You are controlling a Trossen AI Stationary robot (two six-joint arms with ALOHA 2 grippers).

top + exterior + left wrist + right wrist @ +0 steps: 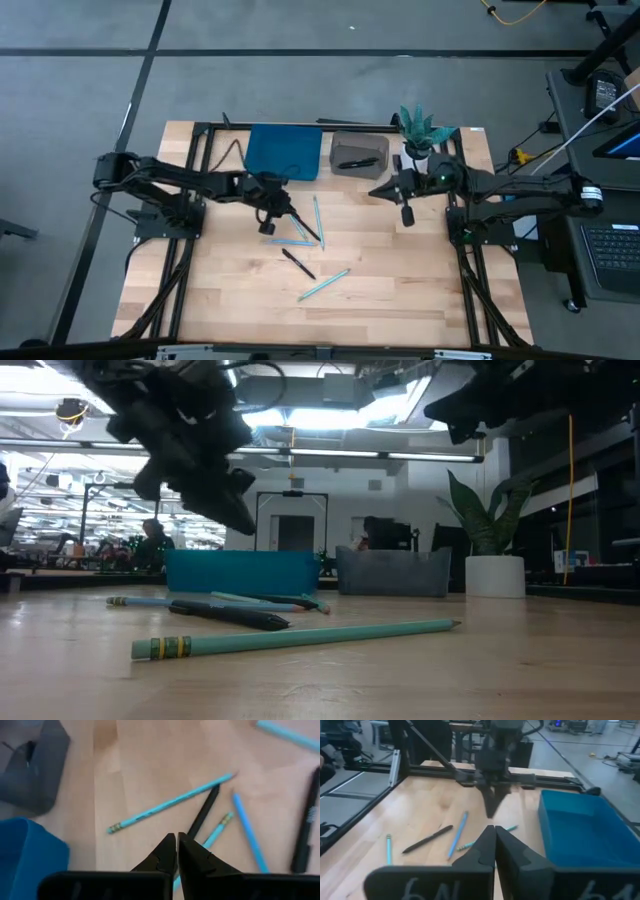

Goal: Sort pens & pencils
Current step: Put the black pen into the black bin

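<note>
Several light-blue pencils [325,284] and two black pens [298,263] lie flat and scattered on the wooden table's middle; in the left wrist view a pencil [170,803] and a pen [202,815] lie just beyond the fingers. Two more pens lie in the grey bin. My left gripper [268,225] [177,845] hovers shut above the cluster, clear of the table in the low view [238,518]. My right gripper [407,214] [495,837] hangs shut in the air near the plant, holding nothing.
A blue bin [283,152] and a grey bin [358,150] stand side by side at the table's far edge. A potted plant [420,130] stands right of the grey bin, close to my right arm. Bare wood [230,300] stretches along the near side.
</note>
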